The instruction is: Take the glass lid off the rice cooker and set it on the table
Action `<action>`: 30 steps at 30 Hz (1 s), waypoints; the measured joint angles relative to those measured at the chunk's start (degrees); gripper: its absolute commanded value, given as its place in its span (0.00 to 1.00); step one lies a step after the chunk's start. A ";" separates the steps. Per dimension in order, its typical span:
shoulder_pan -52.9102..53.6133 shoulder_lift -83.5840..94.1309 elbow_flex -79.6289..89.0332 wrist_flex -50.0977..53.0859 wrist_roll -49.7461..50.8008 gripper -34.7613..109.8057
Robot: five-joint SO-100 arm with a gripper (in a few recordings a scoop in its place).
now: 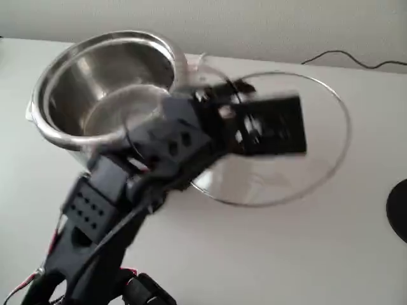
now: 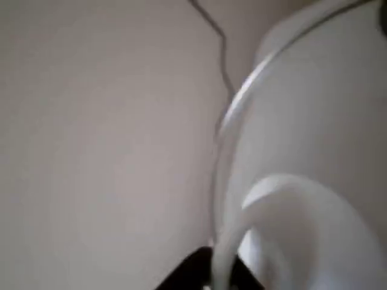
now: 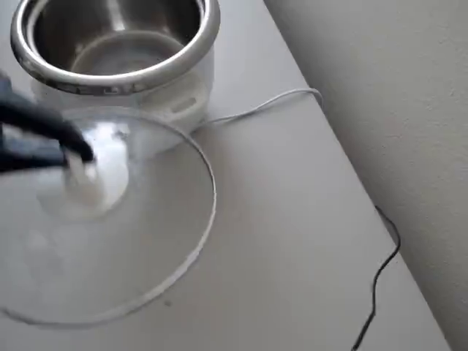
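Note:
The rice cooker [image 1: 95, 82] stands open at the back left of the fixed view, its steel pot [image 3: 117, 44] bare. The glass lid [image 1: 318, 165] is off it, in front of the cooker and well above the white table [image 1: 286, 254]. My black gripper [image 1: 254, 130] sits over the lid's centre, shut on the white knob [image 3: 95, 179]. In the overhead view the gripper [image 3: 80, 157] reaches in from the left and the lid [image 3: 146, 241] is to the right of the cooker. The wrist view shows the knob [image 2: 290, 229] and metal rim [image 2: 242, 103] close up, blurred. The lid does not touch the table.
A white cord [image 3: 256, 110] runs from the cooker toward the wall. A thin black cable [image 3: 380, 278] lies along the table's edge, also at the back right [image 1: 356, 60]. A dark round object [image 1: 399, 210] sits at the right edge.

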 measured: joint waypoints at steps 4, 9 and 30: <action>-0.62 2.81 10.63 -4.13 0.00 0.24; -2.20 3.96 21.01 -8.17 0.18 0.24; -7.91 2.29 38.06 -26.89 0.88 0.24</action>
